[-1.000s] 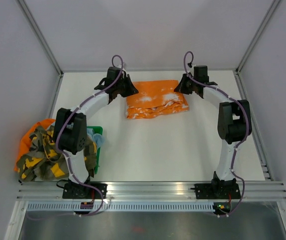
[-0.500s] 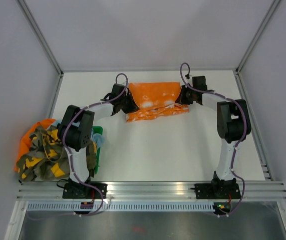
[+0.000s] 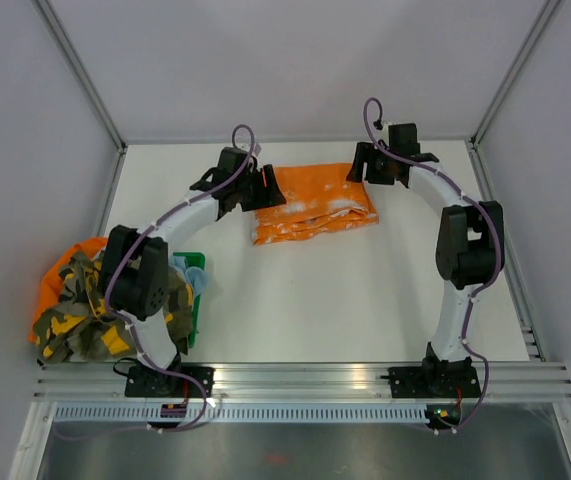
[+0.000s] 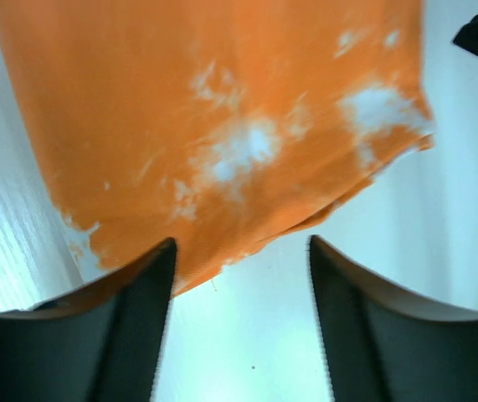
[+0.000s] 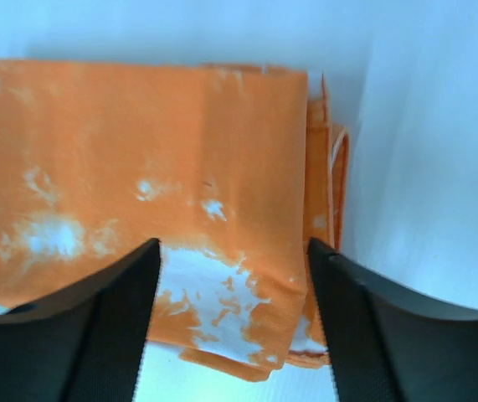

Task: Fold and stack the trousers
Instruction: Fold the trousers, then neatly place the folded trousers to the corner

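At the near left edge a pile (image 3: 83, 305) of camouflage and orange clothes spills over a green basket (image 3: 194, 288). Farther back, in the far middle of the table (image 3: 305, 300), the trousers (image 3: 313, 203) lie folded, orange with white blotches. The left gripper (image 4: 240, 247) hangs over their left edge, the right gripper (image 5: 232, 247) over their right edge. Both wrist views show the jaws spread with nothing between them and the cloth lying below.
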Tool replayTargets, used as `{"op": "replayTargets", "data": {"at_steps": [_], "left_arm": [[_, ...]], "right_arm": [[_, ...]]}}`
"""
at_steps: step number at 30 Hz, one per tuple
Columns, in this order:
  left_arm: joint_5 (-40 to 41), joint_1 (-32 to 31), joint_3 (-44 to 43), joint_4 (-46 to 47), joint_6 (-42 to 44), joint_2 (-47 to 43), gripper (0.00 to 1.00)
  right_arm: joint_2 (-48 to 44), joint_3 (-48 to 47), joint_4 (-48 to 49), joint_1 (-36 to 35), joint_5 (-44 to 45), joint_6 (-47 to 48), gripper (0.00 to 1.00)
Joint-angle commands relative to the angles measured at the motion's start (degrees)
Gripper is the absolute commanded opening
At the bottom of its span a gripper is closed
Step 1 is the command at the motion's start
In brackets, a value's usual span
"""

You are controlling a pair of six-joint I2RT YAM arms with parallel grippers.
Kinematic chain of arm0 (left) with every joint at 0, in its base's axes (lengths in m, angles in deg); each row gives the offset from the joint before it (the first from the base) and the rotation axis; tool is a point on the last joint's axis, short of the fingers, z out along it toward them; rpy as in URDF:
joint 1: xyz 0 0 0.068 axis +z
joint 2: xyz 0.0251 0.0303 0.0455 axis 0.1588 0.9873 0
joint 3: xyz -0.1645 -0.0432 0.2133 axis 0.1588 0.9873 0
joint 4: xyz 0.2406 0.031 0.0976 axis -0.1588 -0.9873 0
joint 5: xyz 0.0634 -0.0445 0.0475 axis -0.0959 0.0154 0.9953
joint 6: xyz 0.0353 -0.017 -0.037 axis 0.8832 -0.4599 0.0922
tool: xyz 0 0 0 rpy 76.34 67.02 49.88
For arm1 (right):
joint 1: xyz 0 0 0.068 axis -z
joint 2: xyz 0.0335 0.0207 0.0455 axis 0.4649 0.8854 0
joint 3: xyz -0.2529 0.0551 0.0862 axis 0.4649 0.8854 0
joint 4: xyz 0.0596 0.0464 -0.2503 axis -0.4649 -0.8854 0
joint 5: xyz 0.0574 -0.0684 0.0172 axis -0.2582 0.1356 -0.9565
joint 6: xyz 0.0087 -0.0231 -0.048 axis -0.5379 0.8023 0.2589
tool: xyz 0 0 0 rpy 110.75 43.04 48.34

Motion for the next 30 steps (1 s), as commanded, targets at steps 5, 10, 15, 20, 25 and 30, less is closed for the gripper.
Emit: {"op": "replayTargets", "data": {"at_steps": [5,10,15,20,25,30], "left_arm": [[5.8,4.2,-7.2,-5.1,5.3,-3.5,0.87],[4.1,8.3,-6.9,-2.8,6.4,-0.4,0.87],[0.2,9.3,-6.6,1.1,6.6,3.8,0.87],[-3.0,9.8,-5.6,6.2,5.4,8.1,0.85],[-4.7,9.8,-1.4,12.4,3.0,11.7,0.84],[-6.7,9.7,1.6,18.1,-0.6,12.9,0.81]], "right_arm": [[-1.6,-9.9,-3.9,0.2,3.7,3.8,0.98],[3.7,-13.5,-4.9,0.2,5.6,4.9,0.98],[8.8,-14.4,-5.6,0.2,4.0,4.1,0.98],[11.7,-12.1,-2.6,0.2,2.4,1.9,0.97],[11.6,-8.1,-0.2,0.2,2.1,0.7,0.78],[10.2,-3.5,1.4,0.2,0.9,-0.1,0.45]]}}
